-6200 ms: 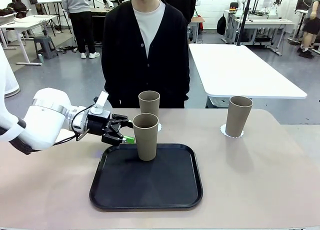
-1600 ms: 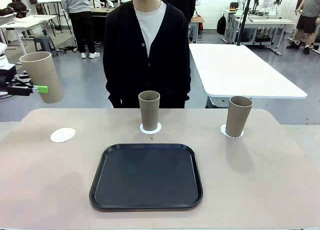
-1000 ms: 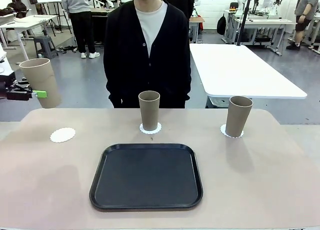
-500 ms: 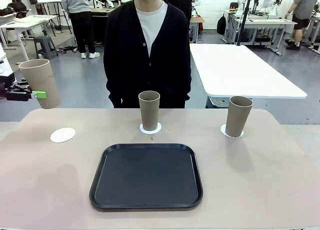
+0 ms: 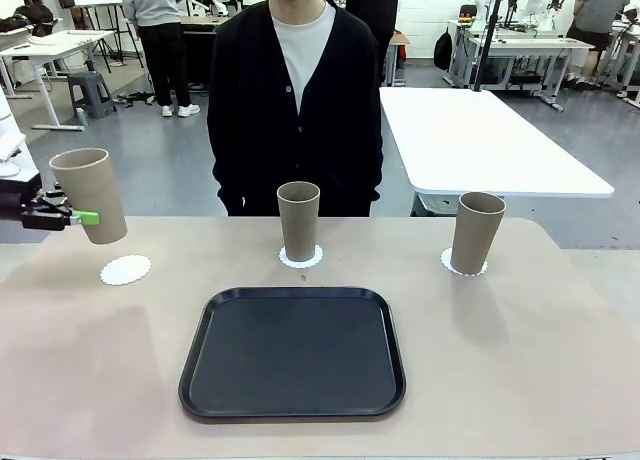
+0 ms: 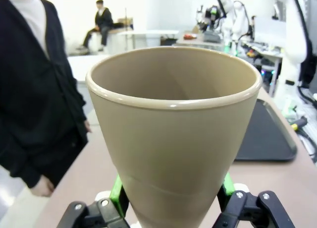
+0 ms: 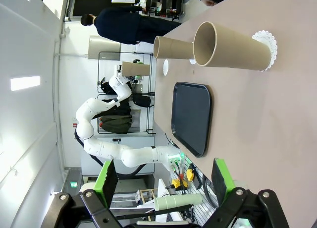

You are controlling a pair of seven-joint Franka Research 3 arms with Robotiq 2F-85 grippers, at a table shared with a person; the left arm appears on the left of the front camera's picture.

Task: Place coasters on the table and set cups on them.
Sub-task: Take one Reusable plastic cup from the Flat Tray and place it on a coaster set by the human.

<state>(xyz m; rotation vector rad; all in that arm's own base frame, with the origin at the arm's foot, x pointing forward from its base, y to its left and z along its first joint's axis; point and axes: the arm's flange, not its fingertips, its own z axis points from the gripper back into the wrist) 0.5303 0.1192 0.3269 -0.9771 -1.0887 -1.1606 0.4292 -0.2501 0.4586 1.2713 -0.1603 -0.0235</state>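
My left gripper (image 5: 78,218) is shut on the lower part of a beige cup (image 5: 88,193), held tilted in the air above the table's (image 5: 520,360) far left. A bare white coaster (image 5: 125,270) lies just below and to the right of that cup. In the left wrist view the held cup (image 6: 173,134) stands between the green pads (image 6: 117,194). A second cup (image 5: 298,220) stands on a coaster (image 5: 301,258) at the middle back. A third cup (image 5: 477,232) stands on a coaster (image 5: 464,268) at the back right. My right gripper (image 7: 163,181) is open with nothing in it, away from the table.
A black tray (image 5: 293,352) lies in the middle of the table with nothing on it. A person in a black cardigan (image 5: 295,100) stands at the far edge behind the middle cup, arms down. A white table (image 5: 480,140) stands behind to the right.
My left gripper has raised the held cup and carried it well to the left, closer to the bare coaster. Nothing else on the table has moved.
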